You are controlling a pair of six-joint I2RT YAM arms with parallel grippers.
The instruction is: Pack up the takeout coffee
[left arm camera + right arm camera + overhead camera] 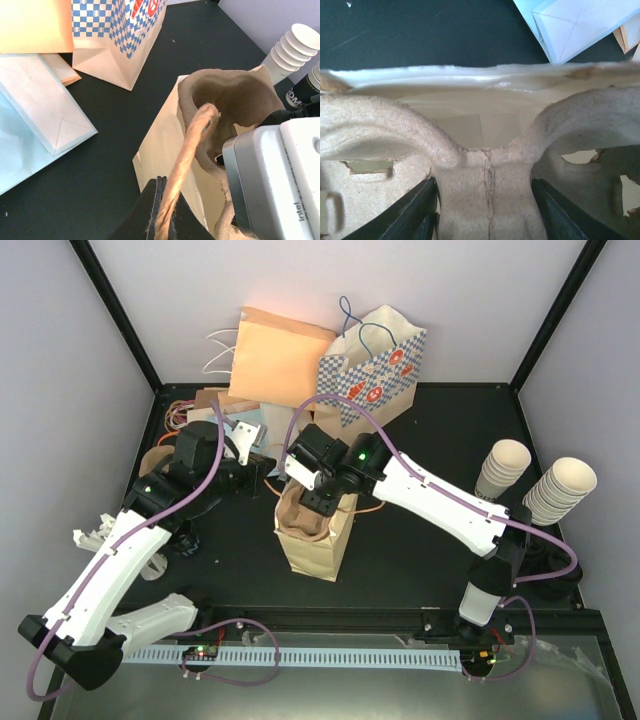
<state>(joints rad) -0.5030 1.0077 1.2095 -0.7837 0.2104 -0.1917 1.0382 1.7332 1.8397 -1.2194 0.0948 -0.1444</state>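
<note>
- Nearest, the pulp carrier [487,165] fills the right wrist view, its middle ridge clamped by the right gripper [484,200].
- Where the takeout coffee is cannot be told.
- It sits in the brown bag [318,545].
- Pinching the bag's twine handle [197,140] is the left gripper [162,200].
- Behind stands the checkered bag [375,370].

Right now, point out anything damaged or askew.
The pulp cup carrier in the mouth of the brown paper bag has a crack-like split down its centre rib, where the right gripper straddles it. Its cutout edges look ragged. Nothing else stands out.
</note>
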